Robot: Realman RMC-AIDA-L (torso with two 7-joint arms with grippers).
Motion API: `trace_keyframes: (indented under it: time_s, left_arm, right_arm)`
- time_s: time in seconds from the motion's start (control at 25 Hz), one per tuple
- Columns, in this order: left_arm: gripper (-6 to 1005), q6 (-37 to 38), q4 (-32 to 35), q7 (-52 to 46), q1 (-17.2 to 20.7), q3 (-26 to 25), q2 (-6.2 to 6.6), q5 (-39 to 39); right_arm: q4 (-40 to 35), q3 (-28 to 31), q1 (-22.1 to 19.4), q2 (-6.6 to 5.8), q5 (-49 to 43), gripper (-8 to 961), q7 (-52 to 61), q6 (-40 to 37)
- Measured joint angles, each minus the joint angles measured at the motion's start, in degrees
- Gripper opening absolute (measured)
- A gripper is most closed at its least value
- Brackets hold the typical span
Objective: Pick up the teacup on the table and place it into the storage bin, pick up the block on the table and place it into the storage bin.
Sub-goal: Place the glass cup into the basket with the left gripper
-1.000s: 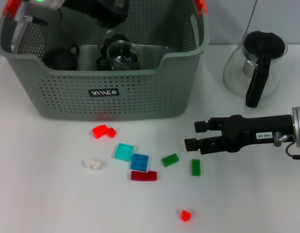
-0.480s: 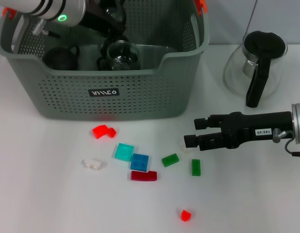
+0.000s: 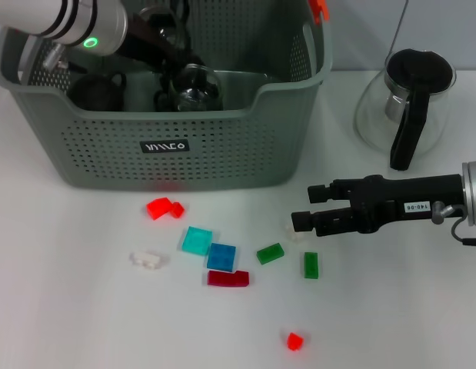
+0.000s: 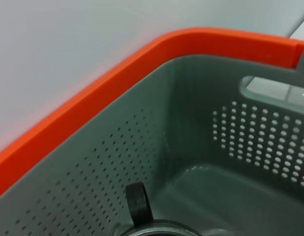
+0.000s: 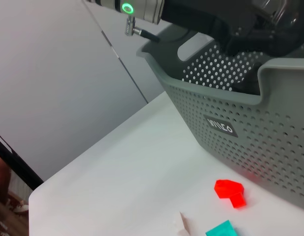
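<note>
- Left gripper [image 3: 176, 58]: has dropped deeper into the storage bin [image 3: 164, 146], over the glass teacup [image 3: 195, 86]; fingers nearly closed on an object.
- Teacup: inside the bin, so likely delivered.
- Right gripper [image 3: 303, 207]: has shifted slightly at the same height, fingers apart, beside the pale block [image 3: 293, 231] on the table [image 3: 84, 323].
- Block: not yet gripped.

The storage bin [image 3: 222, 157] carries a small black label [image 3: 164, 145] with white lettering, not clearly legible. The right arm [image 3: 422, 204] bears a white sticker, digits unclear.
</note>
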Motion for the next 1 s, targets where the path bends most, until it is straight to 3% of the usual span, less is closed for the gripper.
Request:
trace_keyframes:
  time_s: [1.0]
  left_arm:
    - [55, -1.66, -0.67, 0.23, 0.84, 0.69, -1.28, 2.13]
  right_arm:
    - [0.23, -0.41, 0.74, -0.09, 0.00, 928, -0.33, 0.71]
